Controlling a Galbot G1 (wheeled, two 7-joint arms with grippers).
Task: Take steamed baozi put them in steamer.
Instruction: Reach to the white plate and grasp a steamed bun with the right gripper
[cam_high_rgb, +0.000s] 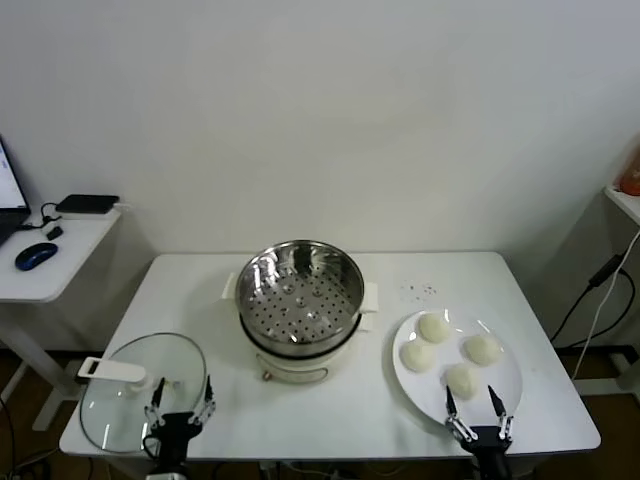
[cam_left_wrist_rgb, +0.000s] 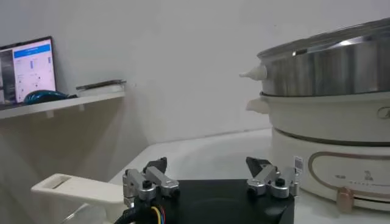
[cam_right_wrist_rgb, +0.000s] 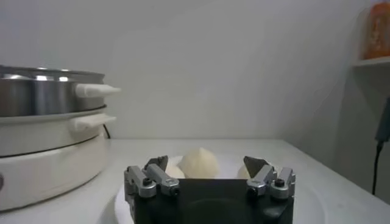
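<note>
Cream-white steamed baozi (cam_high_rgb: 447, 353), four of them, sit on the white plate (cam_high_rgb: 505, 395) at lower right of the head view; none is in the steamer (cam_high_rgb: 301, 286) at centre, so you're at the first pick. Your right gripper (cam_high_rgb: 473, 402) hovers, jaws apart, just short of the nearest bun: reach forward. Left gripper (cam_high_rgb: 181, 394) idles, jaws apart, over the glass lid (cam_high_rgb: 120, 410) on the desk (cam_high_rgb: 190, 290).

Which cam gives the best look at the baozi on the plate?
Head view: all four baozi sit unobstructed on the white plate, right of the steamer. Right wrist view shows only about three, low and partly hidden behind the open right gripper. Left wrist view shows none.
</note>
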